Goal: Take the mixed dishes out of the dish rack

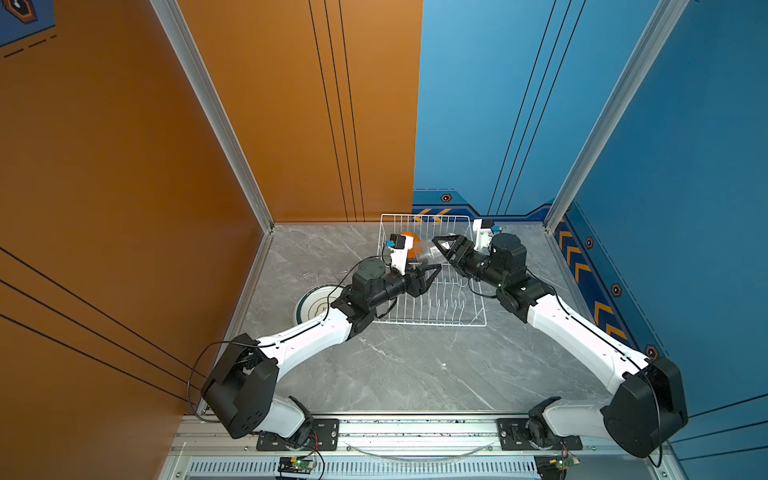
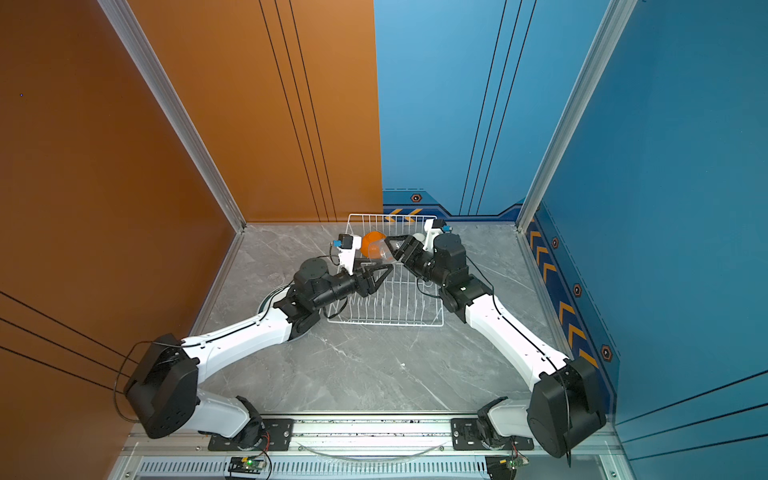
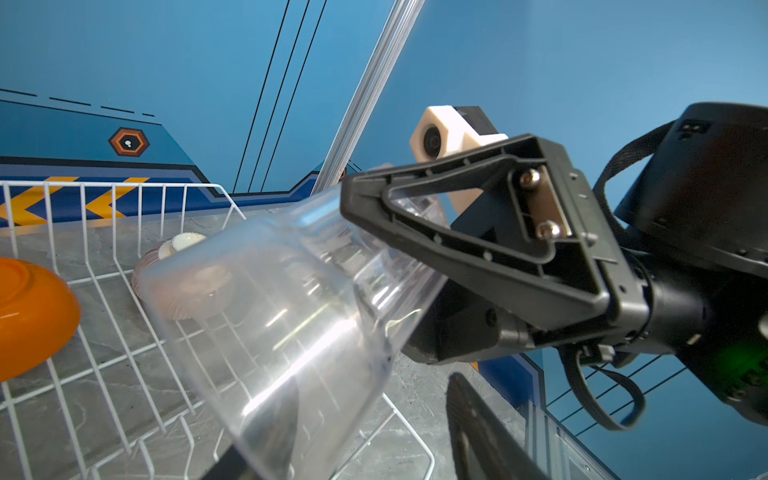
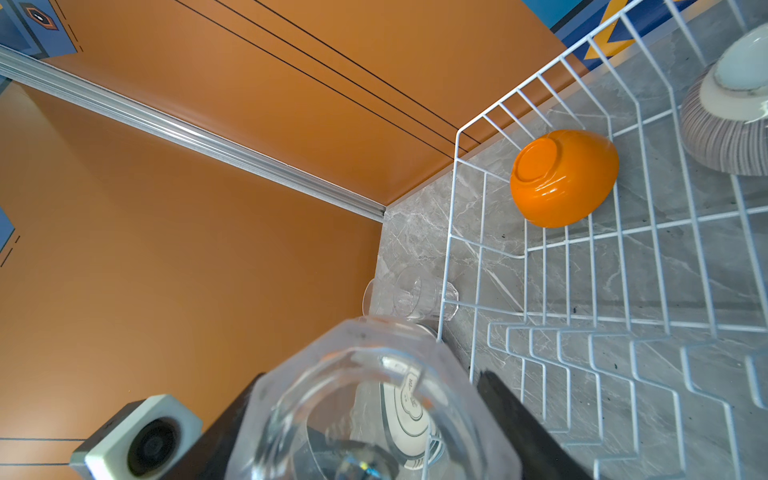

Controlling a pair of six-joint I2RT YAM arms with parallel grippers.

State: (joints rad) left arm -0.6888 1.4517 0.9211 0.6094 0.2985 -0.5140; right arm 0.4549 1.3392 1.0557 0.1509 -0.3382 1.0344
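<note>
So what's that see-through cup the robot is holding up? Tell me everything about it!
The clear cup is see-through, glass or plastic, with smooth walls widening toward the mouth and a thick, faceted base. It looks empty. It is tipped nearly sideways in the air above the dish rack. The right gripper pinches its base end. Its mouth points at the left gripper, whose open jaws seem to stand either side of it, not clearly touching.

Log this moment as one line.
right gripper: shut on clear glass above dish rack | left gripper: jaws flank glass mouth, contact unclear | in rack: orange bowl, ribbed bowl
</note>
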